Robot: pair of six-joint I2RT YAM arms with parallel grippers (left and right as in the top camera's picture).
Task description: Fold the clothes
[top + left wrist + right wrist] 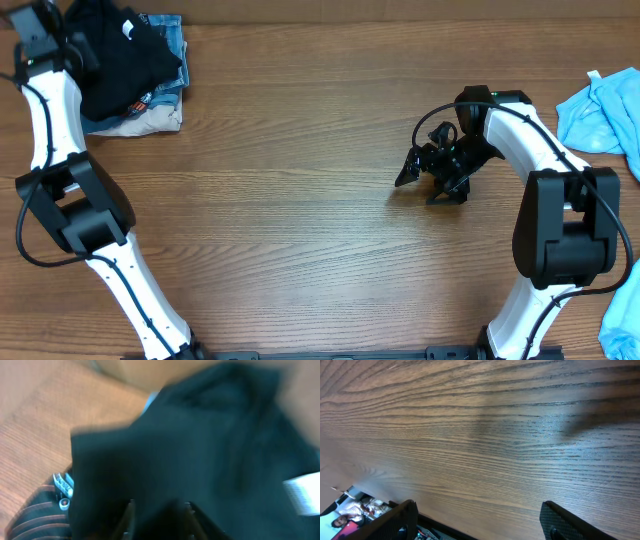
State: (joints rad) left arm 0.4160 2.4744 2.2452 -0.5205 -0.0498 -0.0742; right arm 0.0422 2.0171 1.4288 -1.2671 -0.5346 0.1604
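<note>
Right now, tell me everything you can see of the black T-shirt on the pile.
The black T-shirt is plain, soft-looking and crumpled, lying on top of a pile of other clothes at the far left corner of the table. A small white tag shows on it. The left gripper hangs just over it; contact is unclear.

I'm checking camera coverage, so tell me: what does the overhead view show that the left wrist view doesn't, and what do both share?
Only overhead: the left arm and right arm, the right gripper open over the bare wooden table, a light blue garment at the right edge, and the whole pile beneath the black T-shirt. Only left wrist: the left gripper up close, its fingers apart just over the cloth, and striped fabric at lower left, all blurred. Both: the black T-shirt and some wooden table.
</note>
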